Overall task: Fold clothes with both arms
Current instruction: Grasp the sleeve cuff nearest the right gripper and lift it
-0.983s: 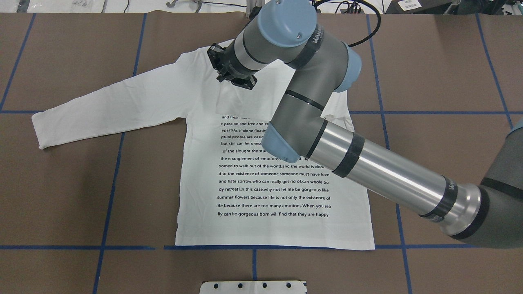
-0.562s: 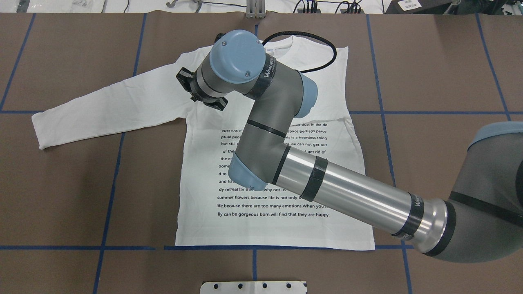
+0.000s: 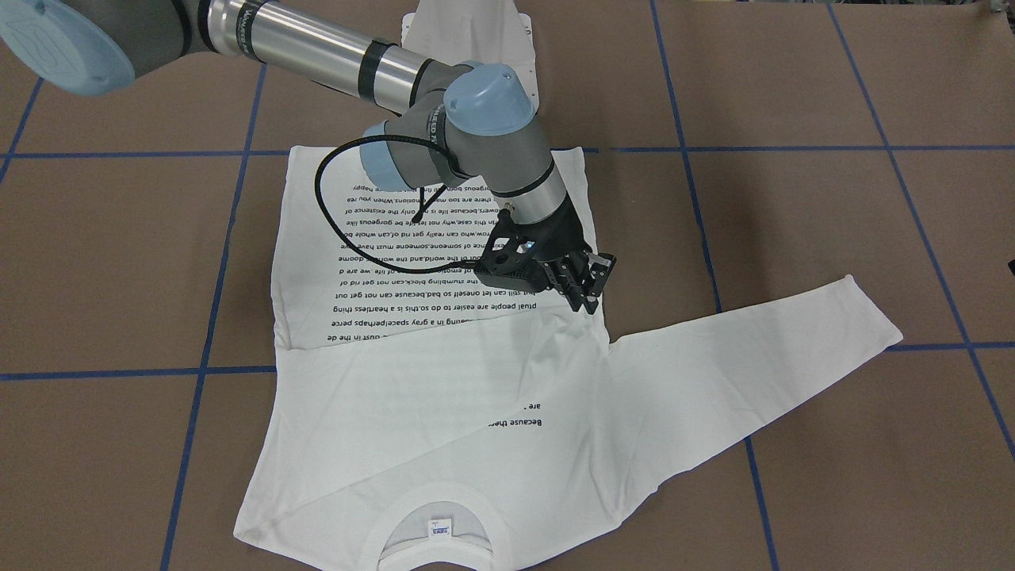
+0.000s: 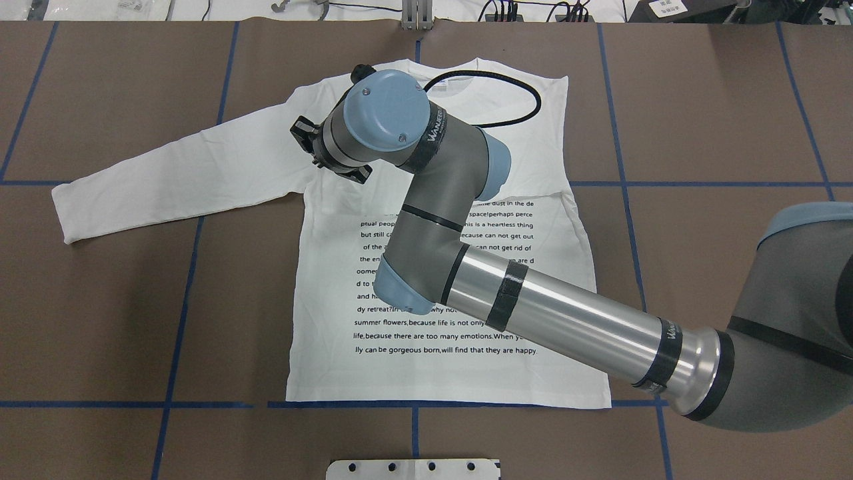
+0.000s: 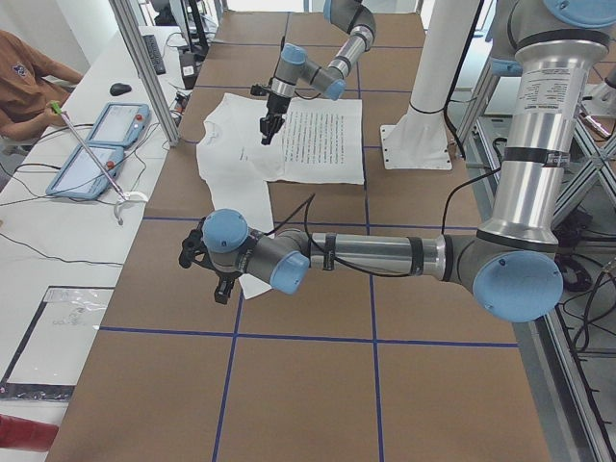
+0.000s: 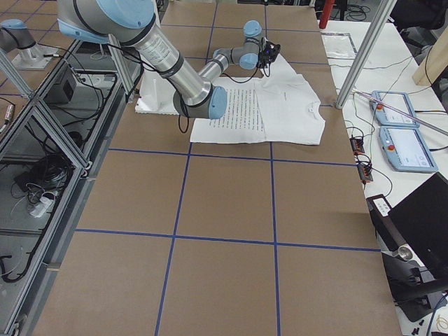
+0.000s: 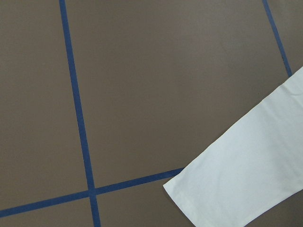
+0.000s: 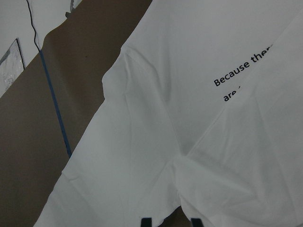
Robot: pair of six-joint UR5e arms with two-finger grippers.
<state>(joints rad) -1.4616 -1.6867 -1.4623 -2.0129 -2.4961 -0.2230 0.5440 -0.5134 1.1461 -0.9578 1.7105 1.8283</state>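
Brown paper gridded with blue tape covers the desk [image 4: 100, 300], where the white T-shirt [image 4: 440, 373] lies flat, text up. The right hand [image 3: 585, 295] hovers almost still above the armpit of the outstretched sleeve [image 4: 173, 180], fingers barely open and empty, so that sleeve is probably folded next. Only the left side view shows the left hand [image 5: 214, 274], its fingers wide open. Its wrist camera finds the cuff [image 7: 236, 189] just below.
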